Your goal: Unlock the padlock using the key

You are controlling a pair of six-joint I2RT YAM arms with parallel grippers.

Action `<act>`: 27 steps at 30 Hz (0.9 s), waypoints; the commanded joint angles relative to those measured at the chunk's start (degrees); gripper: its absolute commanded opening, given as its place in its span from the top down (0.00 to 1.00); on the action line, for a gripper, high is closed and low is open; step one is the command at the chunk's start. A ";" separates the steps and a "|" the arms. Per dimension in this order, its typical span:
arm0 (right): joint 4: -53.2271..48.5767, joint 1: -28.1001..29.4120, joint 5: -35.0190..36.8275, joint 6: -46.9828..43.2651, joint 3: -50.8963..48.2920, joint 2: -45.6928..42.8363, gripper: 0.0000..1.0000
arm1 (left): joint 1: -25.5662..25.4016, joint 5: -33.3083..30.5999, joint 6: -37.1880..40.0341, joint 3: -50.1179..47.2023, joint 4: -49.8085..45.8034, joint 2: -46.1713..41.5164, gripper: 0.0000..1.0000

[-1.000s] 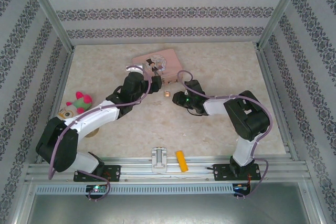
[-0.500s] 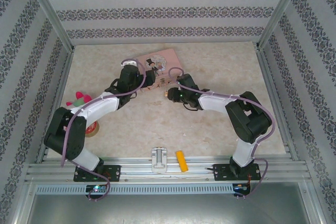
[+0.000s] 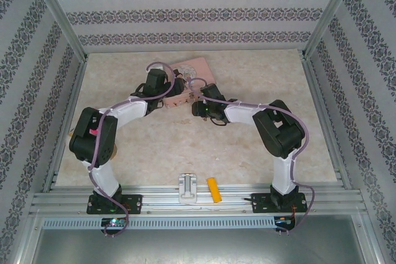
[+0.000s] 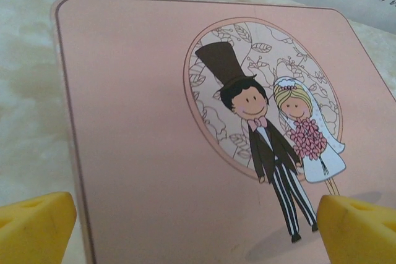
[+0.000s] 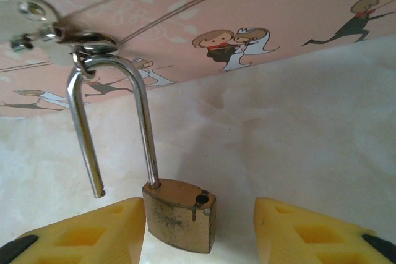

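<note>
The brass padlock stands on the table at the pink tin's front wall. Its silvery shackle is sprung open, with the free end out of the body, and is hooked through the ring of the tin's metal hasp. My right gripper is open, with one yellow finger close beside the lock body and the other well clear. My left gripper is open just above the tin's lid, which bears a bride-and-groom drawing. The key is out of view. From above, both grippers meet at the tin.
A white metal bracket and a yellow-orange block lie by the front rail. Patterned walls close in the table on three sides. Bare marbled tabletop lies to the right of the tin.
Both arms have reached further toward the tin. The left gripper swung over the lid; the right gripper moved left and forward to the padlock at the tin's front.
</note>
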 commanded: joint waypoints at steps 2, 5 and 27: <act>-1.14 0.79 -0.20 -2.00 2.18 1.82 0.52 | 0.62 0.43 2.99 2.88 -2.40 2.10 0.01; -1.26 0.71 -0.46 -2.67 3.01 3.07 0.54 | 0.62 -0.52 4.06 3.88 -3.07 3.23 0.01; 5.87 0.01 -4.44 7.99 -0.32 1.37 1.00 | 0.63 -2.52 6.16 2.44 -10.04 3.71 0.01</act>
